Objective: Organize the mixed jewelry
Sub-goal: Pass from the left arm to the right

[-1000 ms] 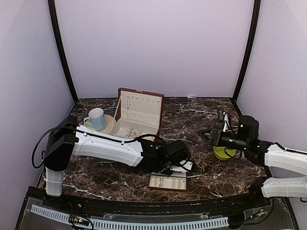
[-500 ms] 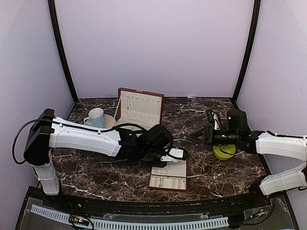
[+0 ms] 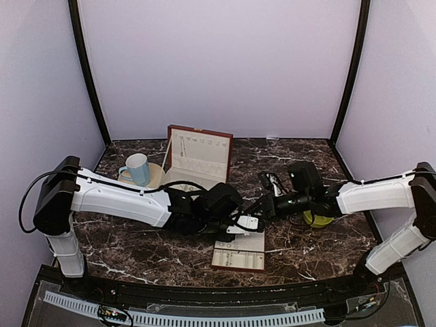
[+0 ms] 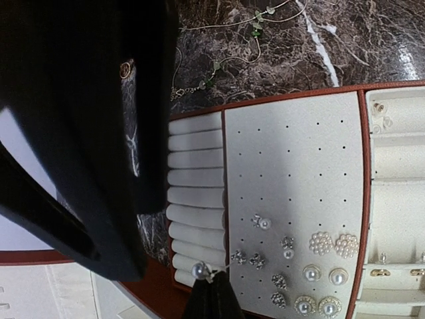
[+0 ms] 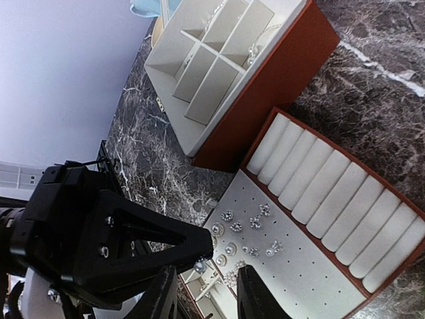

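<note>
Top view: left gripper (image 3: 244, 223) and right gripper (image 3: 261, 208) meet nose to nose over the far edge of the ring tray (image 3: 238, 261) at 6 o'clock on the marble table (image 3: 272, 153). The open jewelry box (image 3: 197, 160) is at 11, blue mug (image 3: 137, 169) at 10, yellow-green bowl (image 3: 317, 219) at 3 behind the right arm. Risk here: tips v. close, so an overshoot by either arm could bump the other and flick loose whatever is pinched; jewelry too small to make out from up here. Left wrist view: a grip this slim could twist or slip, and a dropped piece would be hard to spot on the veined marble. Left fingers are fully closed, pinching a pearl stud (image 4: 198, 269) by its thin post, over the end of the ring rolls (image 4: 195, 193) at 7 o'clock. Other studs (image 4: 322, 243) sit on the perforated pad (image 4: 292, 153) at 5; a fine chain (image 4: 216, 65) lies loose on the table at 12. Right wrist view: a careless close or dip could rake seated studs off the pad. Right fingers (image 5: 254, 292) stand partway apart w/ nothing btwn them, bracketing the space just below the pearl stud at 6–7 o'clock; prob. readying a hand-off or a steadying touch, can't tell which.
</note>
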`<action>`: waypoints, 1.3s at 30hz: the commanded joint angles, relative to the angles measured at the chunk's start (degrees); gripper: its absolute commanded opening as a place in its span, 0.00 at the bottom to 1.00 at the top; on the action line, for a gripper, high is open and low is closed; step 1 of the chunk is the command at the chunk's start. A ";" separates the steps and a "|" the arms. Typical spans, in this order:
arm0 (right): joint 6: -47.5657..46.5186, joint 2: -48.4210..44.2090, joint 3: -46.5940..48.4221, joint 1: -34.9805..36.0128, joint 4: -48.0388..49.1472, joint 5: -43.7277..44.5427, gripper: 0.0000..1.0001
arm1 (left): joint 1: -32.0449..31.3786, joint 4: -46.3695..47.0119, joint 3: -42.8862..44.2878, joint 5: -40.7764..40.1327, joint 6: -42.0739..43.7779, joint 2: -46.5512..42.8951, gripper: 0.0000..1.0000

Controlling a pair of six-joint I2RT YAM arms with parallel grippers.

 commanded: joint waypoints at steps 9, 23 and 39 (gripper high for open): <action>-3.38 5.45 6.43 3.78 -2.42 2.50 0.28 | 0.06 1.85 -2.01 0.26 1.27 -1.42 0.00; -6.78 6.76 6.61 4.96 -5.17 3.40 0.22 | 0.06 2.03 -2.26 -0.23 1.55 -1.51 0.00; -8.10 4.10 5.28 4.96 -4.73 1.17 0.19 | 0.06 2.20 -2.69 -0.43 1.80 -1.07 0.00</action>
